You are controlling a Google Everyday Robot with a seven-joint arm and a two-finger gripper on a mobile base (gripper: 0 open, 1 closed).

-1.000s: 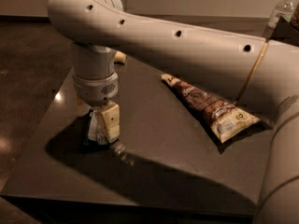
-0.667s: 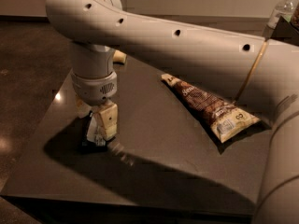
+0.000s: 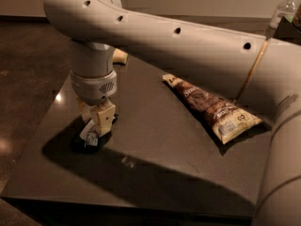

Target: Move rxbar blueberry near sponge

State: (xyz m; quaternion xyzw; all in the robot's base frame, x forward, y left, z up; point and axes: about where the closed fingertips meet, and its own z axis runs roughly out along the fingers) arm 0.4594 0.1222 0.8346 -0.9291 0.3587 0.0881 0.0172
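**Gripper on the bar, front-left of table**

- The cream two-finger gripper [image 3: 95, 122] points straight down from a ribbed grey wrist under the fat, smooth beige arm [image 3: 188, 41], which carries a row of small round holes.
- The blocky, blunt fingers [image 3: 104, 119] are closed across the rxbar blueberry [image 3: 90, 138], a small flat bar in a dark navy wrapper with a white label panel. It sits low on the table at front-left, inside the arm's shadow.
- The sponge [image 3: 120, 56], a pale yellow foam block with rounded corners, is at the back-left edge, half hidden by the wrist and well apart from the bar.
- A long brown-and-cream crinkled chip bag [image 3: 211, 109] lies flat and diagonal at right.
- The table [image 3: 155, 159] is a dark, glossy square slab.
- A clear plastic bottle [image 3: 285, 8] stands at the far top right.
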